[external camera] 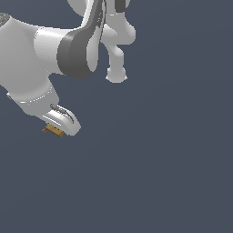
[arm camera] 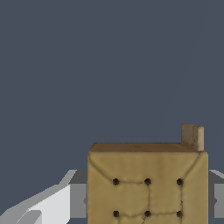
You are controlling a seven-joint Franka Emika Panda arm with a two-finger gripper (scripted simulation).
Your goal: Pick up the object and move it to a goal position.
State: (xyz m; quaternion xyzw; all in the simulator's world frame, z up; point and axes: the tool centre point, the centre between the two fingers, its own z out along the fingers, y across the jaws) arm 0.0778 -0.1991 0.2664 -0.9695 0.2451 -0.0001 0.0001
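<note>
The object is a small tan-brown square block (external camera: pixel 53 131) with dark dots on its top face. In the exterior view it peeks out under the white hand of my arm at the left. My gripper (external camera: pixel 58 130) is mostly hidden there by the hand. In the wrist view the block (arm camera: pixel 148 183) fills the space between my two grey fingers (arm camera: pixel 78 200), which press on its sides. The gripper (arm camera: pixel 148 201) is shut on the block. Whether the block rests on the dark surface or hangs above it I cannot tell.
The white and grey arm links (external camera: pixel 68 50) fill the upper left of the exterior view. A plain dark blue-grey surface (external camera: pixel 164 173) spreads around everything. No goal marker shows.
</note>
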